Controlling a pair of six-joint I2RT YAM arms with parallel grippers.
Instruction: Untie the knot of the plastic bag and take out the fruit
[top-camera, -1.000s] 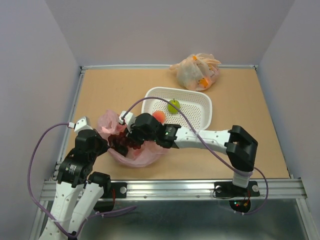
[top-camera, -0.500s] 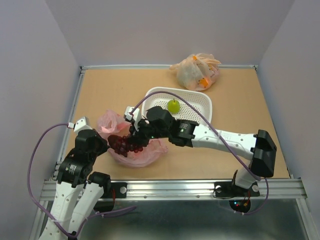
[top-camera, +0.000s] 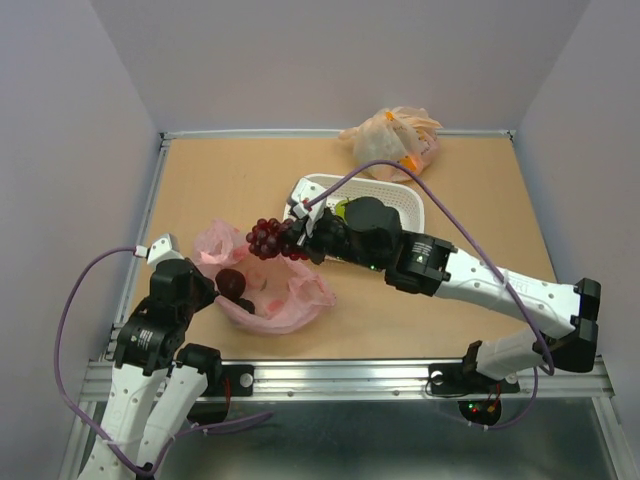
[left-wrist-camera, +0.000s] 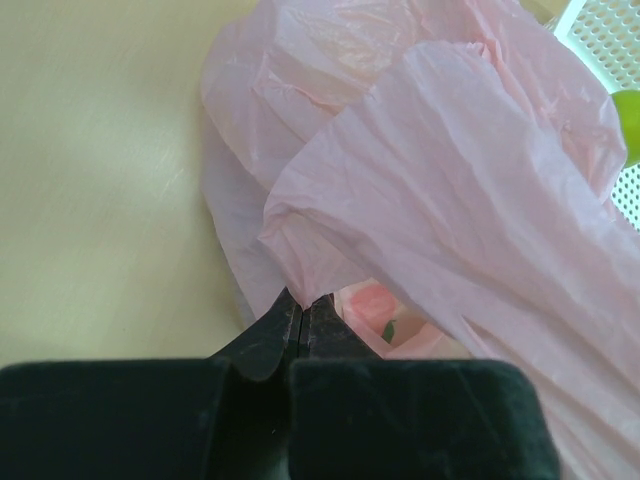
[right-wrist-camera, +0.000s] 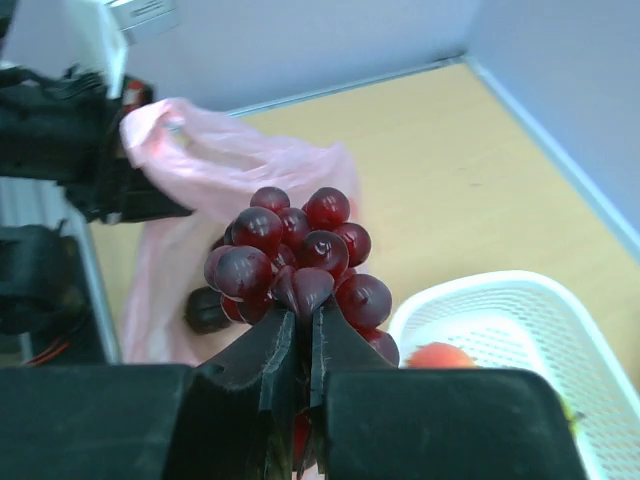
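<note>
Here the plastic bag (top-camera: 292, 300) lies crumpled and open-mouthed on the table (top-camera: 220, 180), directly ahead of the left gripper (top-camera: 212, 290). That gripper's jaws are pressed fully together on a fold of the bag's thin pink edge. The left wrist view shows this pinch plainly (left-wrist-camera: 303, 310): the translucent, wrinkled film (left-wrist-camera: 450, 200) narrows down into the closed tips, and a pink rounded shape shows through it, too blurred to name. Beyond the bag from that gripper sits the white perforated basket (top-camera: 415, 215), and just behind it an orange-beige bag (top-camera: 392, 140) rests near the back wall. The right gripper (top-camera: 292, 240) hangs between bag and basket, raised off the table. Its jaws are clamped nearly closed on the grape bunch (top-camera: 268, 238), which juts out past its fingertips over the bag's far rim. The right wrist view shows the glossy dark red berries (right-wrist-camera: 295, 250) bulging above the tips (right-wrist-camera: 303, 300), which grip the bunch at its base. The overhead camera cannot show this, as the wrist covers the fingers. The right wrist view also shows a peach (right-wrist-camera: 440, 355) in the basket (right-wrist-camera: 500, 320) just beside that gripper. From above, only a green fruit (top-camera: 343, 208) peeks out from behind the arm. A dark plum (top-camera: 232, 282) lies inside the bag, close in front of the left gripper.
</note>
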